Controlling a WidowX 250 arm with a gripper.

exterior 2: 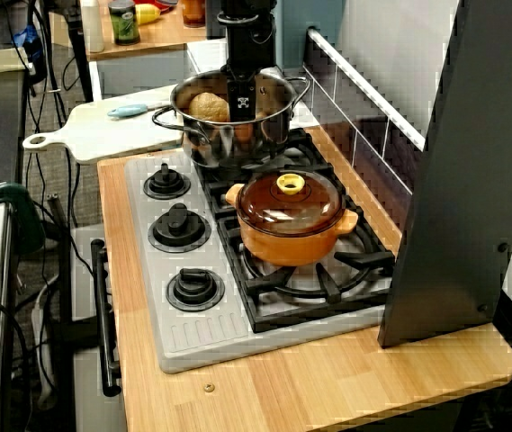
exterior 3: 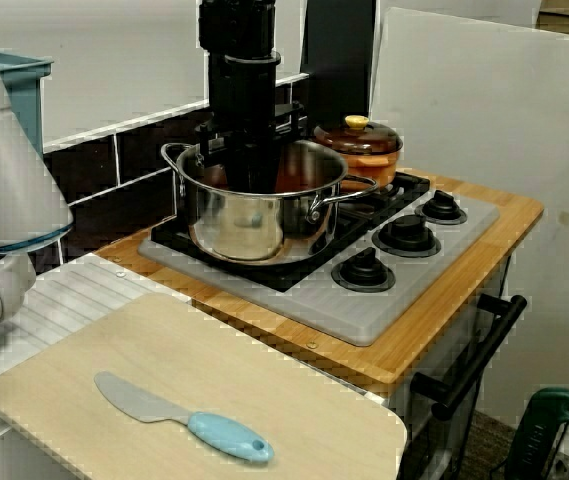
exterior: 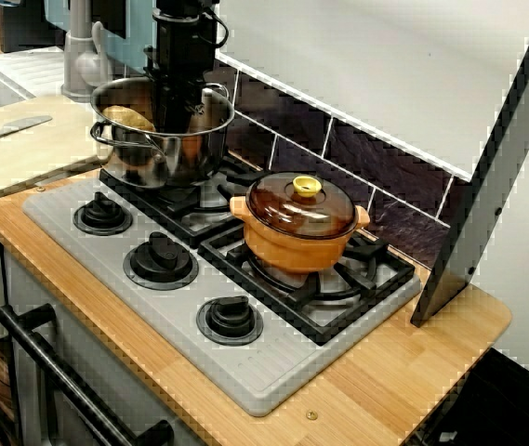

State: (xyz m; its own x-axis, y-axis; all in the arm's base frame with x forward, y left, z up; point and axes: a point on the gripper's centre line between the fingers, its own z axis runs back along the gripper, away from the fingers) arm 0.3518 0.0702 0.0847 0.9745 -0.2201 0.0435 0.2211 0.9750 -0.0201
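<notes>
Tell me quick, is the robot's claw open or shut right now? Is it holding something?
Gripper: down inside the steel pot, with its fingertips hidden. Open, shut or holding something cannot be told.

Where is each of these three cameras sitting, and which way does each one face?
Front view: high before the knobs, facing the tiles; arm stands in steel pot.
End view: beyond the orange pot, facing the cutting board; arm shows.
Board view: over the cutting board, facing back; arm and grey robot body show.
All share both pots.
</notes>
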